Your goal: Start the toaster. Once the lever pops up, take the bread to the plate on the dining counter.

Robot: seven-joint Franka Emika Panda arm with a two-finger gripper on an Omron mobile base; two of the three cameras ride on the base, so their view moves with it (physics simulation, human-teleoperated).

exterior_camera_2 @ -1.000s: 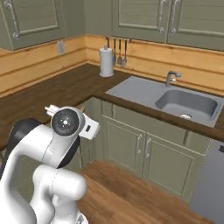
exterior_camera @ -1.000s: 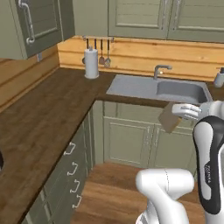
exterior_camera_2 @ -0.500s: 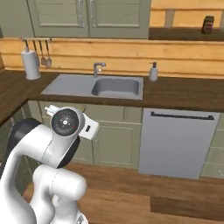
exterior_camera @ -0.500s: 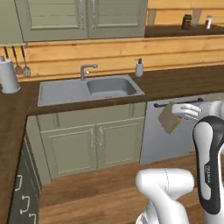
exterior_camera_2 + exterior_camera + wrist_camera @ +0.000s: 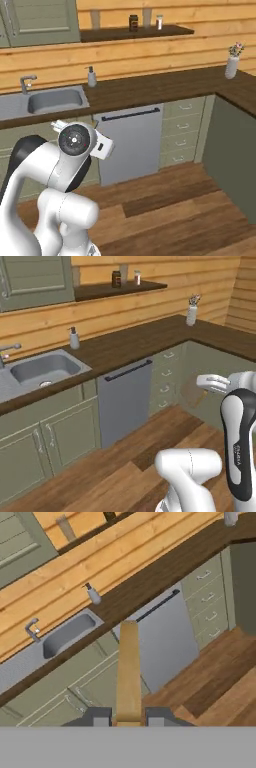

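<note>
The bread (image 5: 128, 667), a tan-brown slice, shows edge-on in the hand view, rising from between the two dark fingertips. My gripper (image 5: 129, 718) is shut on its lower end. In the left base view the same bread (image 5: 190, 392) hangs as a flat brown square from the gripper (image 5: 204, 387), at the right, above the wooden floor and in front of the green cabinets. The toaster, its lever and the plate are out of view.
A dark wood worktop (image 5: 145, 341) runs along the wall and turns a corner at the right. It holds a sink (image 5: 42, 368), a soap dispenser (image 5: 74, 338) and a flower vase (image 5: 192, 313). A grey dishwasher (image 5: 125, 401) stands below, and a wall shelf (image 5: 117, 288) carries jars.
The whole picture has swept sideways as the base turned right: the corner and sink slid left, and the dishwasher and vase came in. The bread stays gripped as before.
</note>
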